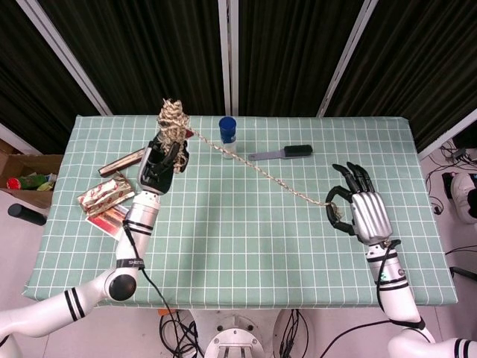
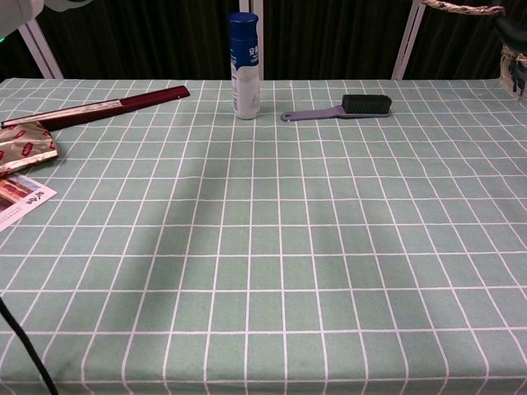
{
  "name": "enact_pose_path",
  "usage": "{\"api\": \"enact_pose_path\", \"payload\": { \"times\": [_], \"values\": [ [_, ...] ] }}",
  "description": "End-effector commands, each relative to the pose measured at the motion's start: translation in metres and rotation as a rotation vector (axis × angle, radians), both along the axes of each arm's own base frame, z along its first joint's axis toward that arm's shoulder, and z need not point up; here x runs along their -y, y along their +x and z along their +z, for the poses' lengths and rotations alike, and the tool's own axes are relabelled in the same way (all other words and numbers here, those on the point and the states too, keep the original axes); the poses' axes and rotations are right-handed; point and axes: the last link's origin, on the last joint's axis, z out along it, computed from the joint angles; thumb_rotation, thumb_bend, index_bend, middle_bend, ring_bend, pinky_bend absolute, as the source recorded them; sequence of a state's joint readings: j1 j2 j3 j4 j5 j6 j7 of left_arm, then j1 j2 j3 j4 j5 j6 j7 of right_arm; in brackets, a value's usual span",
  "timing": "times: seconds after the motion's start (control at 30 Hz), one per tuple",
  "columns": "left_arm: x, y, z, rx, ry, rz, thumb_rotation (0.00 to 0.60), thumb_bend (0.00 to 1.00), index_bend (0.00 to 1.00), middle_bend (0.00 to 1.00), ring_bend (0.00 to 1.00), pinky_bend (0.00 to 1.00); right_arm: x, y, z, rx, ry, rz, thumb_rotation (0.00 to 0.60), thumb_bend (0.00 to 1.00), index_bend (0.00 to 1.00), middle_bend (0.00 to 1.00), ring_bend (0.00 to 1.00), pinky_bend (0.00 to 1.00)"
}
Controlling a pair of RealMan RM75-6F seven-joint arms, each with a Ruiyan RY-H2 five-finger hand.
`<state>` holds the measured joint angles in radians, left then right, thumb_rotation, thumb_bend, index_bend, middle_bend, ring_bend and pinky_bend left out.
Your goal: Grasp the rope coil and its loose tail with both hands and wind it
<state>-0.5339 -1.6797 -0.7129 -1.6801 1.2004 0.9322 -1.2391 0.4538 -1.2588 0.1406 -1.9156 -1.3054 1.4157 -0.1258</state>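
In the head view my left hand holds the tan rope coil up above the table's back left. The rope's loose tail runs taut from the coil down to the right. My right hand pinches the tail's end at the table's right side, its other fingers spread. The chest view shows only a stretch of rope at the top right edge and a sliver of the right hand.
A white bottle with a blue cap stands at the back centre, under the taut rope. A purple-handled brush lies to its right. A closed dark red fan, a snack packet and a card lie at the left.
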Motion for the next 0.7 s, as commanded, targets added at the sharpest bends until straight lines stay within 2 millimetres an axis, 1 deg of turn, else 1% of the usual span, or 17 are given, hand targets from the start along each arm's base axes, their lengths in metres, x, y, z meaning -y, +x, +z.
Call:
{"api": "enact_pose_path", "payload": {
  "times": [0.03,0.2,0.37,0.43,0.53,0.6,0.7],
  "values": [
    [0.010,0.000,0.002,-0.010,-0.016,-0.090,0.600,0.45,0.76,0.82,0.73,0.83,0.004,-0.005,0.001,0.005,-0.003,-0.016,0.600,0.48,1.00,0.14,0.00,0.00],
    [0.020,0.000,0.007,0.041,-0.011,-0.177,0.600,0.45,0.76,0.82,0.73,0.84,0.009,-0.016,0.001,-0.005,0.006,-0.061,0.600,0.48,1.00,0.14,0.00,0.00],
    [0.019,-0.008,0.013,0.070,-0.005,-0.187,0.600,0.45,0.76,0.82,0.73,0.84,0.010,-0.026,0.000,-0.012,0.006,-0.089,0.600,0.48,1.00,0.14,0.00,0.00],
    [0.021,-0.008,0.013,0.052,-0.009,-0.212,0.600,0.45,0.76,0.82,0.74,0.84,0.011,-0.027,-0.001,-0.009,0.005,-0.093,0.600,0.48,1.00,0.14,0.00,0.00],
    [0.026,-0.008,0.007,-0.074,-0.020,-0.305,0.600,0.45,0.77,0.83,0.74,0.84,0.015,-0.024,-0.001,-0.002,0.006,-0.086,0.600,0.48,1.00,0.14,0.00,0.00],
    [0.030,-0.008,0.001,-0.209,-0.019,-0.383,0.600,0.45,0.77,0.83,0.74,0.84,0.019,-0.016,0.000,0.008,0.003,-0.071,0.600,0.48,1.00,0.14,0.00,0.00],
    [0.032,-0.005,-0.008,-0.350,0.000,-0.451,0.600,0.45,0.77,0.83,0.74,0.84,0.027,0.001,0.005,0.023,0.002,-0.041,0.600,0.48,1.00,0.15,0.00,0.00]
  ]
}}
